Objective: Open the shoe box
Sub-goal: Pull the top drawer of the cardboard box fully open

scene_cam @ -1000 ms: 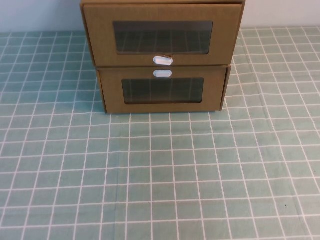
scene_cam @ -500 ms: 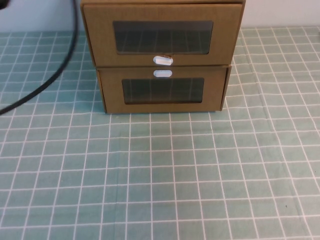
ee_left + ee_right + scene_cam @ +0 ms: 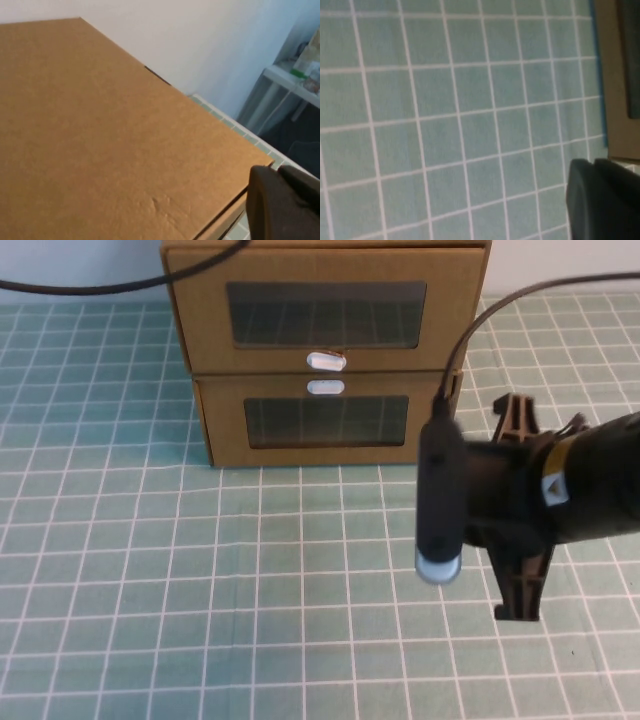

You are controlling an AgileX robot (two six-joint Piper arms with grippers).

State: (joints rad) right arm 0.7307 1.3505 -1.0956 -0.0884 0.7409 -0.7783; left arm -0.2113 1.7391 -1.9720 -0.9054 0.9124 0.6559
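Two brown cardboard shoe boxes stand stacked at the back of the table, the upper box on the lower box. Each has a dark front window and a white pull tab; both fronts are closed. My right arm hovers over the cloth in front of the boxes' right corner, its fingers hidden under it. In the right wrist view the right gripper is shut and empty, with the box front beside it. The left gripper is shut above the upper box's top.
A green checked cloth covers the table. A black cable runs across the back left, and another cable arcs from the right arm's wrist camera. A pale wall stands behind the boxes.
My right arm has come into the high view from the right, in front of the boxes. The black cable at the left has swung up toward the back. The boxes have not moved.
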